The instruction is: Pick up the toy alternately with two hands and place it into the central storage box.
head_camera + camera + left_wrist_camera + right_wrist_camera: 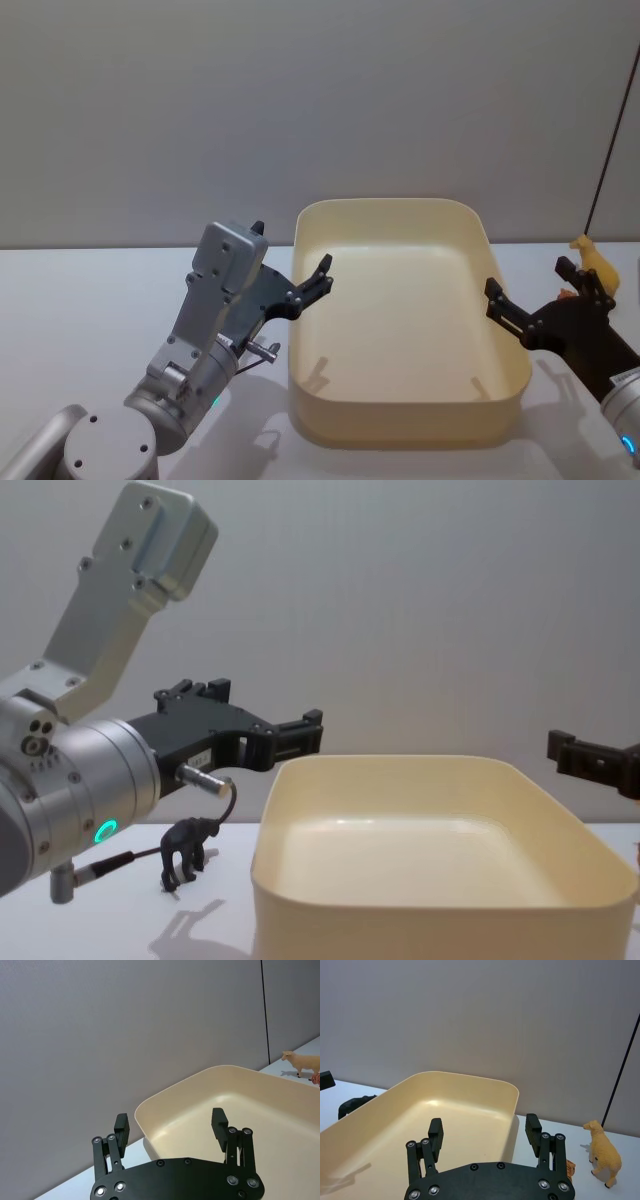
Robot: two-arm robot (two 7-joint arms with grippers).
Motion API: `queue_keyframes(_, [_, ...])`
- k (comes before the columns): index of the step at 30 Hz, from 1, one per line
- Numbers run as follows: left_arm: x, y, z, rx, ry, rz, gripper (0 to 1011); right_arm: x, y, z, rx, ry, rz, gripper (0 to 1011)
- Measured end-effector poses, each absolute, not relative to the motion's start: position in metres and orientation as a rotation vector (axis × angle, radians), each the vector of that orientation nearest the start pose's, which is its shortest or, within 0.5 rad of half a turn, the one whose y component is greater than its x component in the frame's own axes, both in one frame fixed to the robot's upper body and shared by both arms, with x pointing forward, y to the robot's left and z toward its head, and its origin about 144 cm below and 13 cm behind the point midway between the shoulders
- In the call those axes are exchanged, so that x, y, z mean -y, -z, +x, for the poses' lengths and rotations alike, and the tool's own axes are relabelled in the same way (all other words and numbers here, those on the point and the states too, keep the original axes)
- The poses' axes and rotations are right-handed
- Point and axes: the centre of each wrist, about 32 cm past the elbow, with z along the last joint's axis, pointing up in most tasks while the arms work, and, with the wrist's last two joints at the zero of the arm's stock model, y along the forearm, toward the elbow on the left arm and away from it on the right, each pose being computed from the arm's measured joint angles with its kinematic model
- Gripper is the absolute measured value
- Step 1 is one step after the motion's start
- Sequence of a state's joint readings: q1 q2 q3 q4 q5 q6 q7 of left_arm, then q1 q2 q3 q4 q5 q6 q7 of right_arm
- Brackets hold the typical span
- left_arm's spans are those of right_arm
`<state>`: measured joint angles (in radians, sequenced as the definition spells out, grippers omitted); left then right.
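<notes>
Black slim fingers [121, 1129] of the left gripper [170, 1125] were spread apart and held nothing, poised above the left rim of the cream storage box [400, 425]. The right gripper [484, 1131] was likewise wide open and empty, raised over the box's right rim. (The box itself held no toy.)

Outside the box's right wall, on the white table [80, 300], stood a tan sheep toy [604, 1152], upright on its legs. A small orange object [570, 1167] sat just beside it, too little of it visible to identify. The sheep lay ahead of the right fingers and off to the side away from the box. Its rump was toward that wrist, so its long axis ran roughly along the gripper's line of approach.

Outside the box's left wall stood a black animal toy [187, 852], below the left arm. By position, the right gripper was nearer the sheep and the left nearer the black toy. Either reach would probably mean swinging away from the box and descending.
</notes>
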<state>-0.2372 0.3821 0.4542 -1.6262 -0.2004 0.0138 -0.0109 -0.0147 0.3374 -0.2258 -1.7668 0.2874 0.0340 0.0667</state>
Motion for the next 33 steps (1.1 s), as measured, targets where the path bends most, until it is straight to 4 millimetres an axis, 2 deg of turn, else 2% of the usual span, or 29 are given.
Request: queue_keyframes(33, [-0.1984, -1.2044, 0.4920, 0.268, -1.124, 0.061, 1001, 0.2371, -1.1887, 0.4433, 0.075, 1.230, 0.026, 1001])
